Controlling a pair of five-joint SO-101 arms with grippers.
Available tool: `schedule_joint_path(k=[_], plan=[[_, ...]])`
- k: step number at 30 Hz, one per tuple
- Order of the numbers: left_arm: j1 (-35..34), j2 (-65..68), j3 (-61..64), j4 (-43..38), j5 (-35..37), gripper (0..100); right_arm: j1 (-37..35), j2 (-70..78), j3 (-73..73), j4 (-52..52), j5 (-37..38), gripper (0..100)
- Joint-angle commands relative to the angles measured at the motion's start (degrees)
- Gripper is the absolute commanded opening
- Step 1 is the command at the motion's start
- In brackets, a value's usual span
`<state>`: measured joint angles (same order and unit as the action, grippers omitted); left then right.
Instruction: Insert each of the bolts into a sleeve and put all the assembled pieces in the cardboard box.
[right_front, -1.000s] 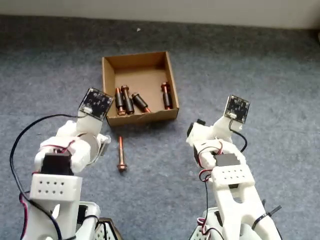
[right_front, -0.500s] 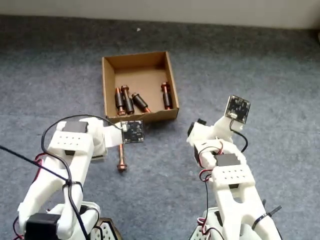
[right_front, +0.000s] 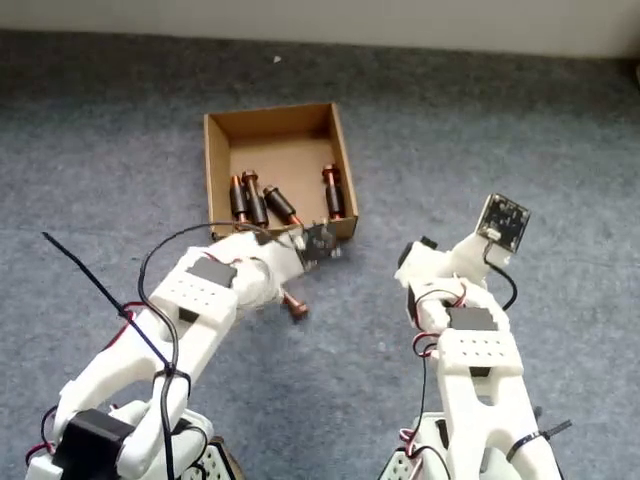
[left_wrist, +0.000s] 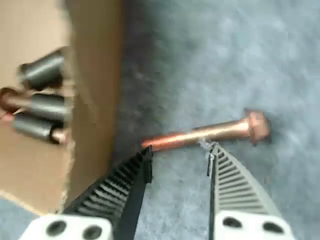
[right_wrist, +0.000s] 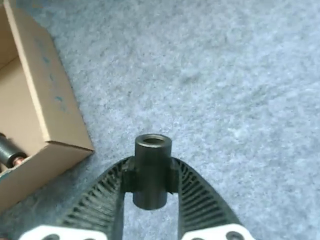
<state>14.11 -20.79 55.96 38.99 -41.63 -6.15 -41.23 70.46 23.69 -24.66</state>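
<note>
In the high view two white arms rise from the lower edge of the frame. The right arm stands in the lower right part. The right end effector is pinching a black sleeve between its two fingers. The sleeve is upright, with its open hole turned to the wrist camera, over the grey worktop and near one corner of the box.

The left arm stretches from the lower left toward the middle of the frame. The left end effector is spread, with both ribbed fingers at the same side of the shank of a copper-coloured bolt. The bolt lies flat on the worktop, just beside the outer wall of the box. Whether the finger tips touch the bolt, I cannot tell. In the high view its hexagonal head shows a little below and left of the centre, next to the arm.

Farther, in the upper middle of the frame, sits the open cardboard box. Four assembled pieces, each a bolt inside a dark sleeve, lie on its floor by the near wall, three together at the left and one at the right.
</note>
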Motion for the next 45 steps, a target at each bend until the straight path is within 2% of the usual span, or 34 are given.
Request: schedule_joint_path(k=[1, 5, 10, 14, 21, 25, 31, 41, 45], plan=[[-1.89, 0.04, -9.01, -2.64, 24.26, 20, 2.95, -2.24, -0.92, -1.27, -3.43, 0.4], [-2.15, 0.13, -10.77, -2.64, 22.86, 20, 4.79, -2.24, -0.92, -1.27, -5.36, 0.4], [0.75, 0.22, -10.86, 0.88, 7.21, 20, 5.05, -2.24, -0.92, -1.27, -5.36, 0.4], [2.95, 1.19, -15.34, 6.15, 2.99, 20, 5.05, -2.24, -0.92, -1.27, -5.27, 0.4], [6.46, 19.12, -35.47, 23.47, -4.84, 24, 5.05, -2.24, -0.92, -1.27, -5.27, 0.4], [6.64, 28.79, -42.95, 28.13, -11.60, 23, 5.49, -2.24, -0.92, -1.27, -5.27, 0.4], [7.78, 36.18, -46.81, 28.04, -12.66, 23, 9.36, -2.24, -1.01, -1.27, -5.27, 0.4], [11.74, 42.33, -47.52, 24.97, -12.22, 23, 9.54, -2.24, -1.01, -1.27, -5.27, 0.4], [11.74, 43.82, -50.15, 26.99, -8.44, 18, 9.54, -2.24, -1.01, -1.27, -5.27, 0.4]])
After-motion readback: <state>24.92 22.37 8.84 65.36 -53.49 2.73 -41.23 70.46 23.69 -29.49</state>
